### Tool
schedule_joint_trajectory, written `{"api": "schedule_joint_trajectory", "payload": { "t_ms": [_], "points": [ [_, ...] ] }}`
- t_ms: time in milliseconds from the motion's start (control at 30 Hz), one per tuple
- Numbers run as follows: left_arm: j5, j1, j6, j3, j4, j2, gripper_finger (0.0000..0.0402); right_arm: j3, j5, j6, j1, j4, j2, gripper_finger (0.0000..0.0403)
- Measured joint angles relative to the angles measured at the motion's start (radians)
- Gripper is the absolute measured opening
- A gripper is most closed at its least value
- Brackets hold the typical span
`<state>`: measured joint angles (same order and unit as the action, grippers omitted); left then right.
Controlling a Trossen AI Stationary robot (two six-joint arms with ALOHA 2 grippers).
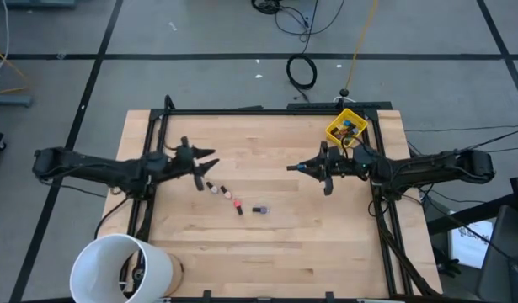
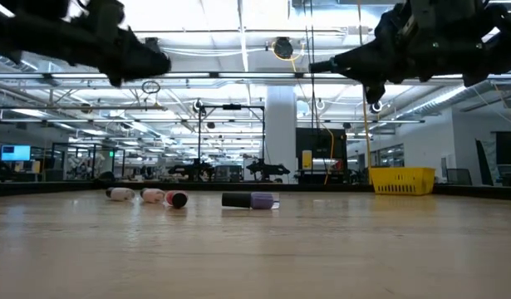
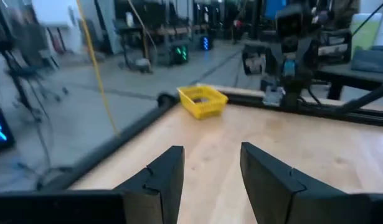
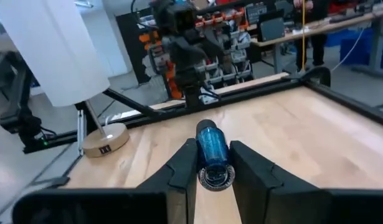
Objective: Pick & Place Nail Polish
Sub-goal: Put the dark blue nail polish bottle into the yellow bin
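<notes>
1. A large white lamp is standing at the near left corner of the wooden counter [image 1: 309, 244].
2. Small dark-capped nail polish bottles [image 1: 235, 203] are lying in a loose row mid-counter.
3. The left tool [image 1: 205, 165] is hovering released above that row.
4. The right tool [image 1: 294, 167] is grasping a blue glitter bottle [image 4: 211, 149] in mid-air.
5. A yellow plastic bin [image 1: 346, 128] is sitting at the far right corner, holding several bottles.
</notes>
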<state>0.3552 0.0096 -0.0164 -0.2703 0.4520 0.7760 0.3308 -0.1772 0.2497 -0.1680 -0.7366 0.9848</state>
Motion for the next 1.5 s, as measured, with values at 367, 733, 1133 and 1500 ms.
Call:
{"api": "schedule_joint_trajectory", "payload": {
  "t_ms": [367,733,1133,1500],
  "points": [
    [0.189,-0.146,0.100,-0.001,-0.112,-0.194,0.0152,-0.154,0.051,0.276,-0.001,-0.363,0.002,0.0063],
    [0.188,-0.149,0.098,-0.001,-0.112,-0.194,0.0152,-0.175,-0.004,0.369,0.000,-0.479,0.002,0.0063],
    [0.187,-0.149,0.098,-0.001,-0.111,-0.194,0.0152,-0.175,-0.141,-0.352,0.088,-0.357,0.002,0.0063],
    [0.186,-0.149,0.098,-0.001,-0.111,-0.194,0.0152,-0.175,-0.274,-0.686,0.218,-0.334,0.002,0.0063]
  ]
}}
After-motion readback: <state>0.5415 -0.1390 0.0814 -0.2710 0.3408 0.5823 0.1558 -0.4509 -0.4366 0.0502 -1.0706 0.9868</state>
